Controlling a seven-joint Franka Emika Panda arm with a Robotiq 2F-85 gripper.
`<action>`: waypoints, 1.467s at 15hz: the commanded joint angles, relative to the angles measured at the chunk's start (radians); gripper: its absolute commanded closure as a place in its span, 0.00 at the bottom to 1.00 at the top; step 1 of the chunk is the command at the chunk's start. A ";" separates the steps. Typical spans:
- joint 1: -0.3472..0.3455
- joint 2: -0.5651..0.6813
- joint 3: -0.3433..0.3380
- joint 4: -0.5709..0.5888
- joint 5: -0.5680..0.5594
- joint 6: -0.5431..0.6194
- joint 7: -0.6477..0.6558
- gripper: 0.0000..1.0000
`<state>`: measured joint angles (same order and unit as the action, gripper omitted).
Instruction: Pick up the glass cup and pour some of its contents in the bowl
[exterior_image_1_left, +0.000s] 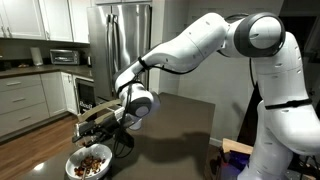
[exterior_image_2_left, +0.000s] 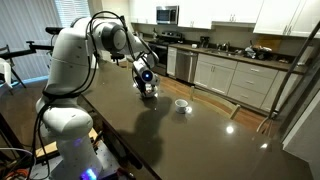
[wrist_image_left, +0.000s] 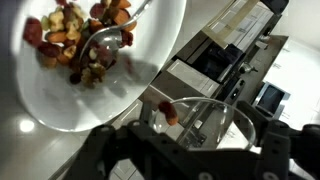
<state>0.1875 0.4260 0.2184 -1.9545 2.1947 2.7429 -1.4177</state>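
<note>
Kitchen with a dark counter (exterior_image_2_left: 190, 145) and white cabinets (exterior_image_2_left: 235, 75)
A small white cup (exterior_image_2_left: 181, 105) stands on the counter. In an exterior view, a steel refrigerator (exterior_image_1_left: 120, 35) is at eleven o'clock and a toaster oven (exterior_image_1_left: 63, 57) at ten.

Bowl (wrist_image_left: 50, 100) close under jaws; white cup (exterior_image_2_left: 181, 104) apart; tbl (exterior_image_2_left: 200, 145) room beyond

In the wrist view my tool (wrist_image_left: 190, 150) shows as two dark fingers along the bottom edge. It covers the lower half of the clear glass cup (wrist_image_left: 205, 112), so I cannot see the base. Up and left of my tool, the wide white bowl (wrist_image_left: 60, 95) is cut off by the top edge. In an exterior view my tool (exterior_image_2_left: 148, 86) is plain to see, with the white bowl just beneath it.
</note>
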 joint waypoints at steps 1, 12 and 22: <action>0.007 -0.005 -0.014 0.006 0.042 -0.003 -0.058 0.41; 0.001 -0.010 -0.034 0.000 0.033 -0.022 -0.077 0.41; 0.012 0.012 -0.023 -0.046 -0.348 0.003 0.401 0.41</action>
<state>0.2041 0.4415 0.1847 -1.9859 1.9335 2.7407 -1.1373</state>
